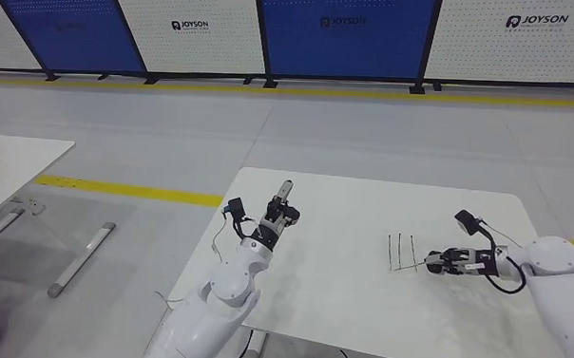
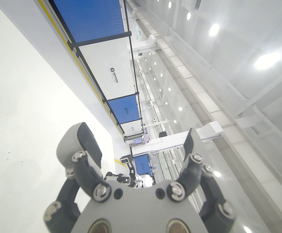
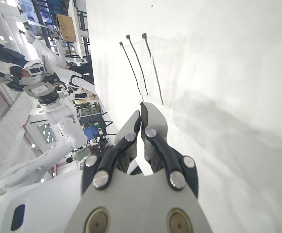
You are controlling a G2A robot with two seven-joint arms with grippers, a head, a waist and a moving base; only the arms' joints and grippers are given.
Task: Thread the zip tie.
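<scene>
- Lying side by side on the white table (image 1: 340,295) are three black zip ties (image 3: 137,64).
- Right gripper (image 3: 141,110), pressed together, sits just beside their tails.
- Left gripper (image 2: 138,141) is spread.

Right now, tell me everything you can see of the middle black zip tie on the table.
The middle thin black plastic zip tie lies flat and straight on the white table, unthreaded, between two matching ties, apart from both. Its small square head points away from the right pincer; its thin tail ends close to that pincer's shut tips, without visibly touching them. Only the table seems to touch it.
</scene>
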